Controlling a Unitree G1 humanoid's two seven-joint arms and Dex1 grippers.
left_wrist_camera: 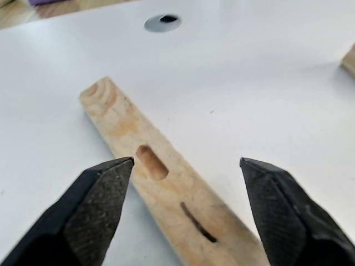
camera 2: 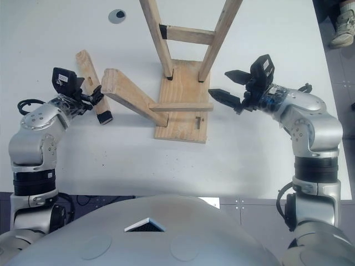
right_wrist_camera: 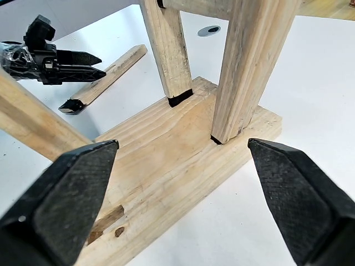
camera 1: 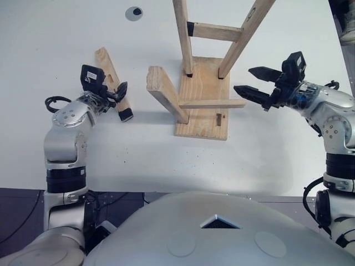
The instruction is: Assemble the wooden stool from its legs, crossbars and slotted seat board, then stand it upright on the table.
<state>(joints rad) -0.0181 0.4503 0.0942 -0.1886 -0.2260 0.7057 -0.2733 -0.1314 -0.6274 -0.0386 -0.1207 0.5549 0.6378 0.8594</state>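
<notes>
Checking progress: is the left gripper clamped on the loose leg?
No: the left gripper is part open, straddling the loose leg.

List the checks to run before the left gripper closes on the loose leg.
1. Left gripper open: ok.
2. Loose leg lined up between its fingers: ok.
3. Fingers low enough to grip it: cannot tell.
4. Last slot in the seat board free: ok.
5. Third leg upright: not ok, it tilts.
6. Right gripper open and touching nothing: ok.
</notes>
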